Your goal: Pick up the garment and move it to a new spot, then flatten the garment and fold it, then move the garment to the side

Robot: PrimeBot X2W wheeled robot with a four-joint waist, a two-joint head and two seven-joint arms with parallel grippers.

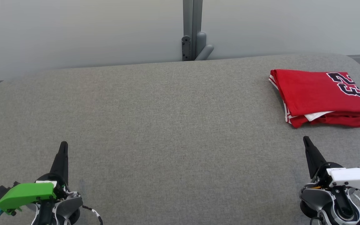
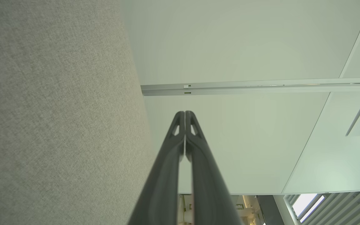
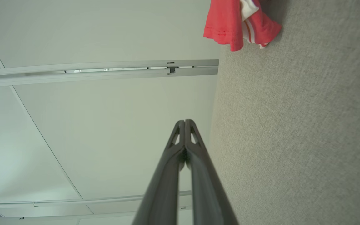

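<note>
1. The table is a broad surface covered in grey woven cloth, fine-grained and matte, with rounded far corners.
2. Behind it rises a pale, smooth wall. A grey metal post runs up its middle, with a small dark bracket and a rounded stub at its foot, just past the table's far edge.
3. The garment lies folded at the table's far right (a red jersey with white striped trim). It forms a flat, roughly rectangular stack of several layers.
4. A dark number outlined in white shows on its top face. A white label pokes out between the layers at the near edge.
5. The left gripper is at the table's near left. Its two dark, tapered fingers are pressed together into one point and hold nothing. A green cover sits on its wrist.
6. The right gripper is at the near right, also closed tip to tip and empty, under a white cover. Its tip points toward the garment's near edge but stands apart from it, with grey cloth between.
7. In the right wrist view, a garment corner with a stitched hem and white stripes lies on the cloth beyond the closed fingers, off to one side.
8. In the left wrist view, the closed fingers show small cut-outs near their tips.
</note>
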